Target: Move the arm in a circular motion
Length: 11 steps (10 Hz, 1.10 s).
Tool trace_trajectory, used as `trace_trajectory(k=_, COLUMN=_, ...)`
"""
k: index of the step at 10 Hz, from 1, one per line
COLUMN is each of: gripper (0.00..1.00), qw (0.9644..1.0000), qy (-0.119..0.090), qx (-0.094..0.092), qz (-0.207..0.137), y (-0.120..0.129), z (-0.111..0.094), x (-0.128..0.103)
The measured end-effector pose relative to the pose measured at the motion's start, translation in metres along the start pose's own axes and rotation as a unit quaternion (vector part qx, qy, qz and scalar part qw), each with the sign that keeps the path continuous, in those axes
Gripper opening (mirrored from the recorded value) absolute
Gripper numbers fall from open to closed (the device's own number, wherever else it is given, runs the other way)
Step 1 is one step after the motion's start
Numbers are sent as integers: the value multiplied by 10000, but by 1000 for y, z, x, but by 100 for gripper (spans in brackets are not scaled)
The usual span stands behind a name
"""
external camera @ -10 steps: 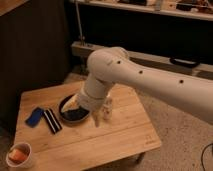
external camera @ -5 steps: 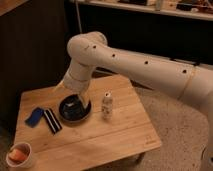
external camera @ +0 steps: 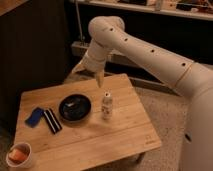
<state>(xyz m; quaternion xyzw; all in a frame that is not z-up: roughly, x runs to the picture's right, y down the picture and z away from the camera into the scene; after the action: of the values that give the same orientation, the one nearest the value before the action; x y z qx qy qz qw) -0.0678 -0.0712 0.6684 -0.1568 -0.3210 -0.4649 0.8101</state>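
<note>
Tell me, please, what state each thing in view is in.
arm: raised, bent above the far edge of the table.
tool: pointing down, above the table, holding nothing.
small white bottle: upright.
black bowl: right way up, beside the bottle.
cup: upright, something orange inside.

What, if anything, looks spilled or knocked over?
Nothing stands out. The small white bottle stands upright beside the round black bowl on the wooden table. The tan claw of the big white robot arm hangs above the table's far edge, touching nothing.
</note>
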Motion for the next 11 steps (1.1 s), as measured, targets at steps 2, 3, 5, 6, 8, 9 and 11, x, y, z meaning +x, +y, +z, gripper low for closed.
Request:
trace_trajectory(k=2, gripper=80, qw=9995, qy=94, qx=-5, qz=298, y=14, z=-9, x=48)
trace_trajectory(k=3, gripper=80, qw=9991, qy=128, qx=-7, qz=407, y=20, z=-12, x=63)
trace_trajectory(k=5, gripper=80, qw=9984, qy=170, qx=-23, qz=540, y=29, z=-15, x=81)
trace_trajectory(k=6, gripper=80, qw=9984, qy=168, qx=-21, qz=533, y=28, z=-15, x=80)
trace_trajectory(k=8, gripper=80, qw=9982, qy=165, qx=-23, qz=577, y=32, z=-15, x=82)
trace_trajectory(k=9, gripper=80, qw=9968, qy=173, qx=-19, qz=785, y=44, z=-14, x=89)
trace_trajectory(k=11, gripper=80, qw=9949, qy=189, qx=-17, qz=987, y=57, z=-16, x=95)
